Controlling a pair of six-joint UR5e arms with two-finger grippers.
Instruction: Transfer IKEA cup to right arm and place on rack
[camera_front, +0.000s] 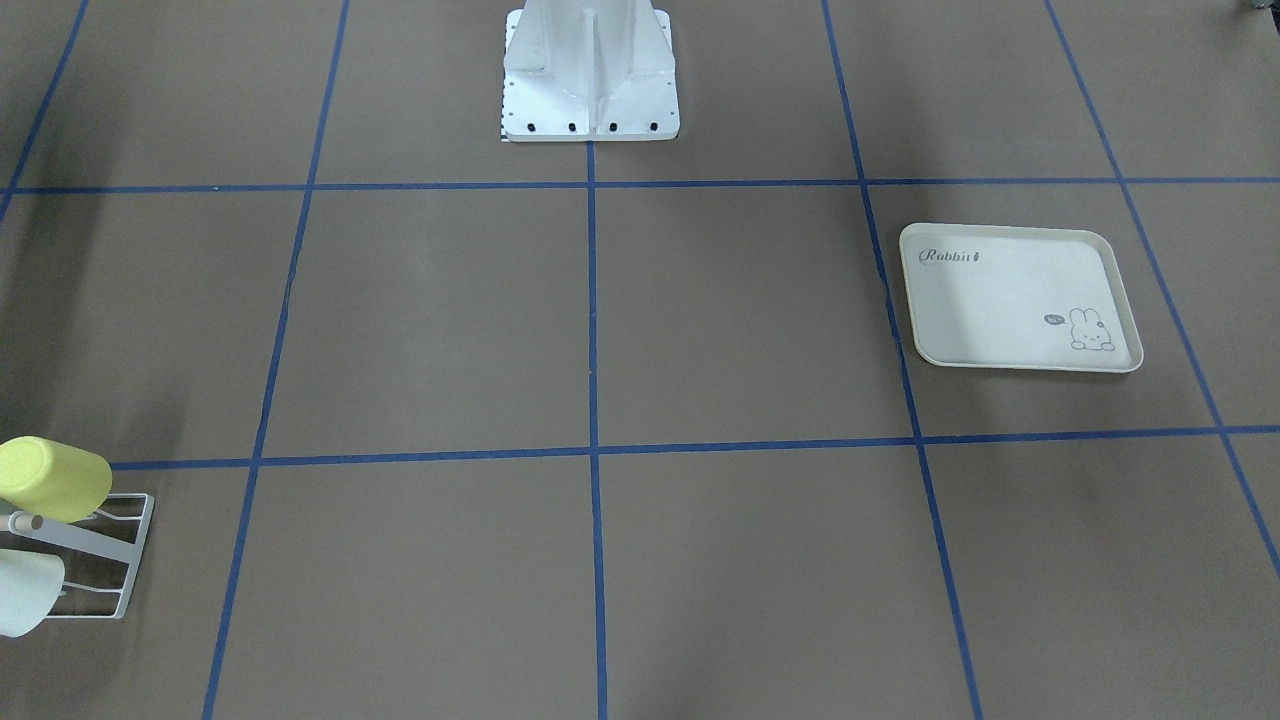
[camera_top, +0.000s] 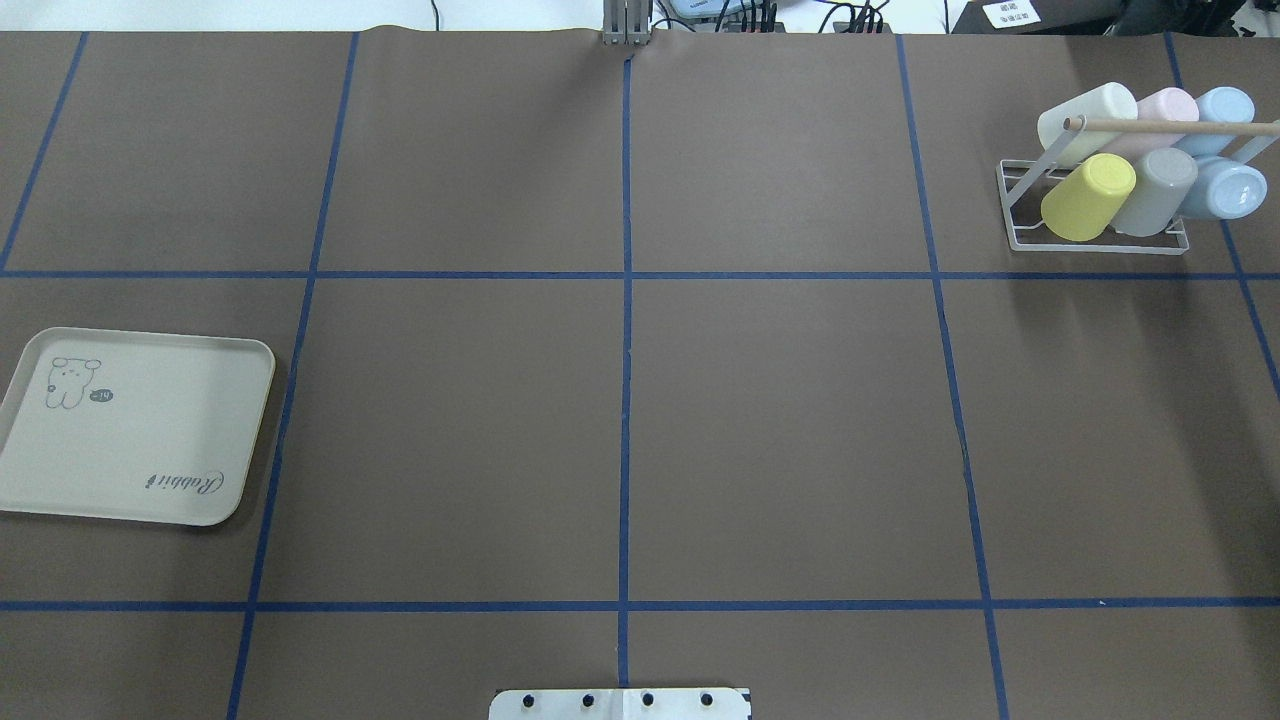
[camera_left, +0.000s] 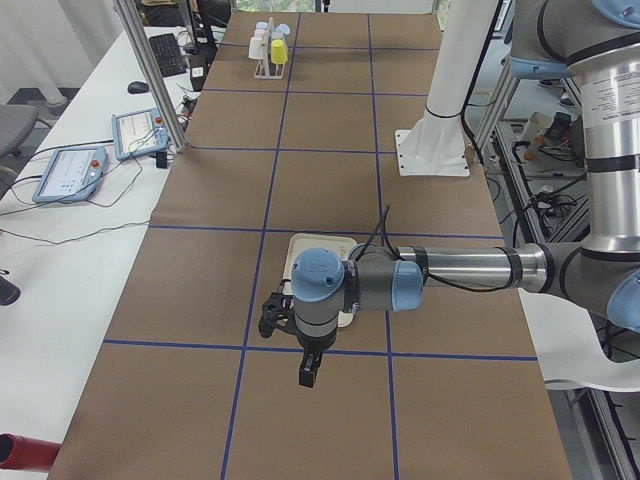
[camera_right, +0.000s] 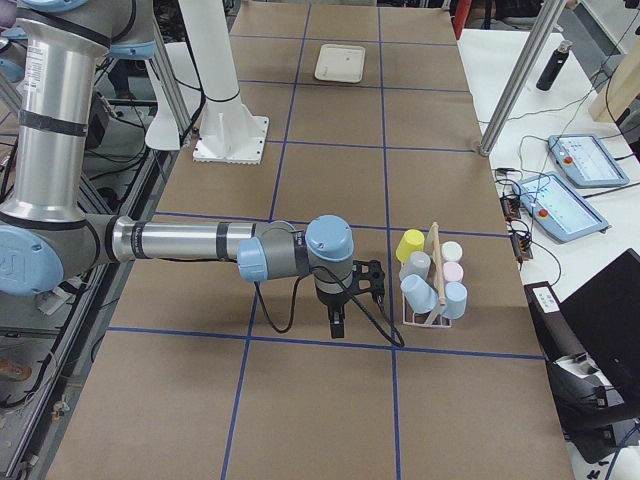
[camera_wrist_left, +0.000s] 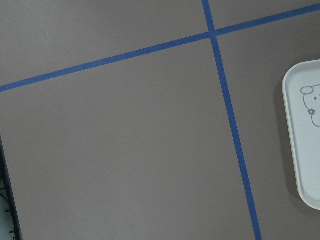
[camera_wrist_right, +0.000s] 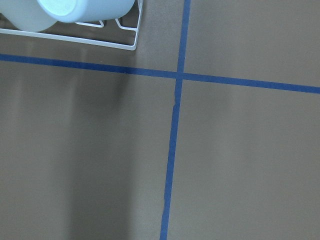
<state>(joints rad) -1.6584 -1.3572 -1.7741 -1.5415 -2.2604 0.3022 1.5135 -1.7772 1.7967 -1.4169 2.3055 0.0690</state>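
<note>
Only the side views show the arms. The right fingers (camera_right: 337, 323) hang near the rack (camera_right: 437, 260). The left fingers (camera_left: 307, 372) hang near the tray (camera_left: 320, 245). I cannot tell if either pair is apart or together. From above, six cups (camera_top: 1088, 195) sit on the rack, well apart from the tray.

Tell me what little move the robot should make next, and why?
Likely just lift the right arm away and rest. The tray is bare, six cups already sit on the rack, and no loose cup shows on the table, so nothing seems left to hand over.
</note>
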